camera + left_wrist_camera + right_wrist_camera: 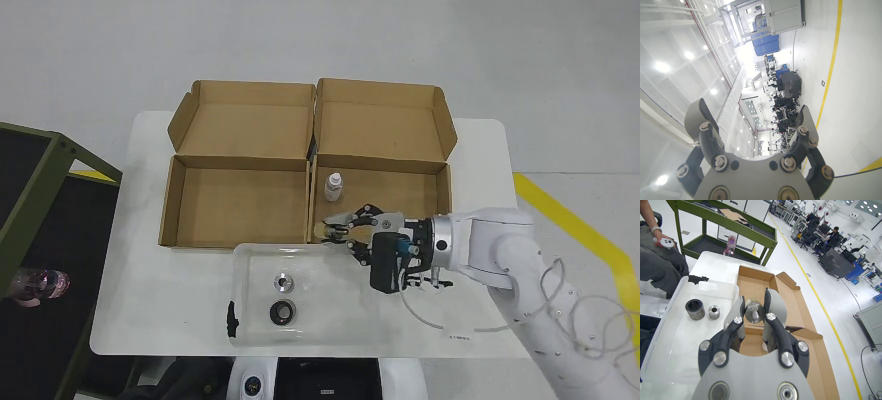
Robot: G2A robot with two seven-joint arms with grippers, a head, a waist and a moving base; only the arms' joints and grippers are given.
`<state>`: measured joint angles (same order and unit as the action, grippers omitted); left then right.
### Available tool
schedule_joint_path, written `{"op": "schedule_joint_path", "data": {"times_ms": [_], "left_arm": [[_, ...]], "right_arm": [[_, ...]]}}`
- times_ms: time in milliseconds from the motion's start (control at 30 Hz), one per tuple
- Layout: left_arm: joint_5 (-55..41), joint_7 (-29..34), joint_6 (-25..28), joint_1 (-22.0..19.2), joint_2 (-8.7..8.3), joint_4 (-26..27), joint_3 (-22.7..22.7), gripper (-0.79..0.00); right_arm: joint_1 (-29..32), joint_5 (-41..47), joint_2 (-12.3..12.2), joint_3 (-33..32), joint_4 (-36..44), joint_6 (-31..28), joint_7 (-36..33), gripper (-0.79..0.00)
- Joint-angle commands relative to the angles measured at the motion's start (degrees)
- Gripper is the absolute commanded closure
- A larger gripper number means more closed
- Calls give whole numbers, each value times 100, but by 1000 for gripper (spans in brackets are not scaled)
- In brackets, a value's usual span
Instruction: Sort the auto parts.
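My right gripper [754, 306] is shut on a round metal part with a short stub [753, 313], held just past the far wall of the clear plastic bin [250, 262], at the near edge of the right cardboard box [440, 195]. From above, the right gripper [335, 231] hangs at that same edge. Inside the bin lie a dark bearing sleeve [695, 310] and a small steel bushing [714, 312], seen from above as a dark ring [284, 312] and a small silver part [285, 282]. A small white bottle-shaped part [334, 186] stands in the right box. My left gripper [753, 113] is open, pointing out across the hall, tilted slightly up.
Two open cardboard boxes sit side by side at the back of the white table [480, 140]; the left box [240, 205] holds nothing. A green shelf cart [40, 190] stands beside the table's left side. Black tape [232, 320] marks the bin's front corner.
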<state>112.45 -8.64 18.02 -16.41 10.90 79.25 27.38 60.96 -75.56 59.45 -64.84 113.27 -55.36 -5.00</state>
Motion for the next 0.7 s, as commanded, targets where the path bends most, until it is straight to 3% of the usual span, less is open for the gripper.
{"op": "schedule_joint_path", "data": {"times_ms": [0,667], "left_arm": [[0,0,0,0,0,0,0,-785],[0,0,0,0,0,0,0,-785]], "right_arm": [[-40,61,-4,22,-97,-83,-108,0],[-430,758,1,215,-1346,140,-1417,0]]}}
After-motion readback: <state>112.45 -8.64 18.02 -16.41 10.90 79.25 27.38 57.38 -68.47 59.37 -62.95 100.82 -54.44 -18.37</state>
